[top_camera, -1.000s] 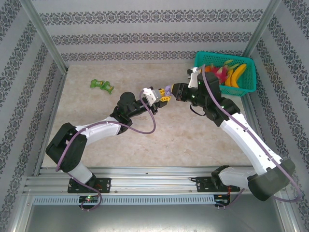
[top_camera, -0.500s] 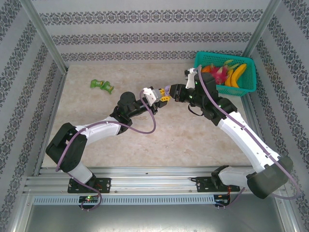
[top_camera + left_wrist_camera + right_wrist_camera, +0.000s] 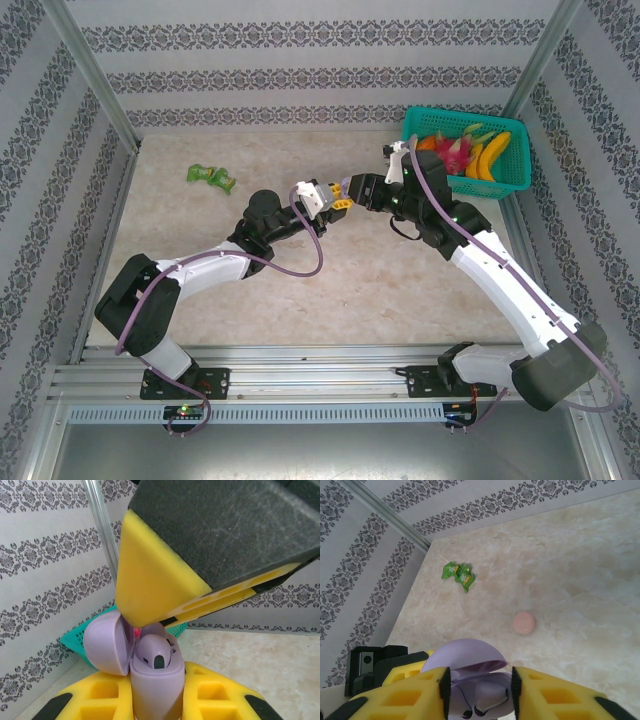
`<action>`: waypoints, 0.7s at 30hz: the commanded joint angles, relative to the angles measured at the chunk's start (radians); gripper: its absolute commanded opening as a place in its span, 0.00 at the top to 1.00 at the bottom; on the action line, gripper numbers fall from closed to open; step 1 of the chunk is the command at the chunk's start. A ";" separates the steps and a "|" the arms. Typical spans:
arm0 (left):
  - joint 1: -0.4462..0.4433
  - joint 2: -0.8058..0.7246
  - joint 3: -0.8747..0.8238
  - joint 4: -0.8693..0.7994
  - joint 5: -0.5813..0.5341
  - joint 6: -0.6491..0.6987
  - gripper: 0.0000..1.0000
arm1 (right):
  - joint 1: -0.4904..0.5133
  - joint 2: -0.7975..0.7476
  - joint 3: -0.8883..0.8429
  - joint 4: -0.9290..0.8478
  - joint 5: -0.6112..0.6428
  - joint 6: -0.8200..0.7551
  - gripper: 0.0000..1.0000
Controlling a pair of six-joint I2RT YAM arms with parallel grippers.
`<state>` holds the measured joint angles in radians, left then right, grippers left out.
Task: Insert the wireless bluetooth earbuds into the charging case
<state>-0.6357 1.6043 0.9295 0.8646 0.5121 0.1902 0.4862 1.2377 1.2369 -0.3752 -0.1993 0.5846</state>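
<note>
Pinching the open-lidded lilac plastic charging case in my left claw, right claw spread close over it: one lilac earbud looks seated; lid still to shut.

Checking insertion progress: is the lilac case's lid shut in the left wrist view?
No, the lilac case has its lid swung open to one side, with an earbud showing inside.
</note>
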 commanded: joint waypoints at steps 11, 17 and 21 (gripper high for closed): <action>-0.018 -0.020 -0.016 0.059 0.016 -0.008 1.00 | -0.072 -0.012 0.124 -0.117 0.002 -0.026 0.44; -0.018 -0.036 -0.036 0.040 0.052 -0.015 1.00 | -0.083 0.148 0.248 -0.213 -0.043 -0.084 0.44; -0.018 -0.047 -0.048 0.042 0.056 -0.021 1.00 | -0.083 0.250 0.310 -0.252 -0.058 -0.114 0.44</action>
<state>-0.6361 1.5990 0.8898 0.8677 0.5369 0.1860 0.4076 1.4445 1.5040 -0.5602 -0.2287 0.5167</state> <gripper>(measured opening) 0.199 0.558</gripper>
